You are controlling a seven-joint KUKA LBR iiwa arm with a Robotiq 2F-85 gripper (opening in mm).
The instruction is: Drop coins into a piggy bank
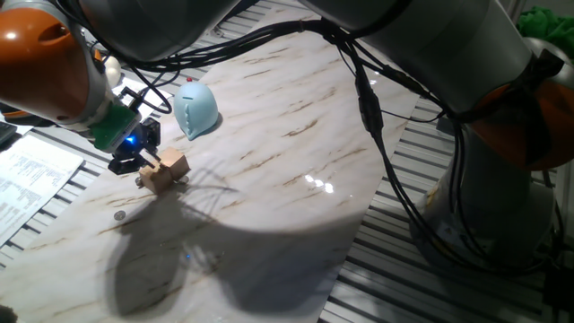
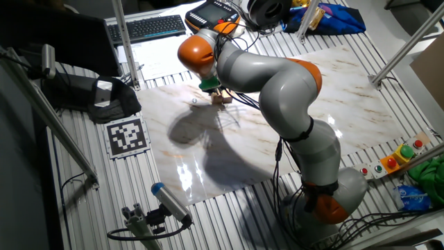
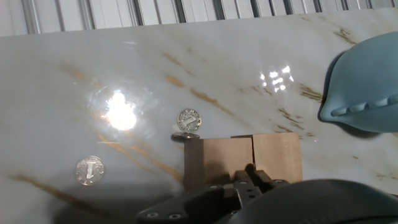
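Observation:
The pale blue piggy bank [image 1: 195, 109] lies on the marble table; its edge shows at the right of the hand view [image 3: 367, 93]. My gripper [image 1: 134, 160] is low over the table, right at two tan wooden cubes [image 1: 166, 170]. In the hand view its fingertips [image 3: 250, 179] sit slightly apart in front of the cubes [image 3: 249, 157], with nothing visible between them. One coin [image 3: 189, 119] lies just beyond the cubes, a second [image 3: 185, 136] touches the cube's corner, and a third [image 3: 90, 170] lies to the left. One coin [image 1: 120, 215] shows in a fixed view.
Paper sheets [image 1: 31, 175] lie off the table's left edge. A keyboard [image 2: 146, 28] and an orange-and-black case [image 2: 211, 14] are at the far side. The arm's cables [image 1: 377, 117] hang over the table. In the other fixed view the arm [image 2: 277, 76] hides the piggy bank.

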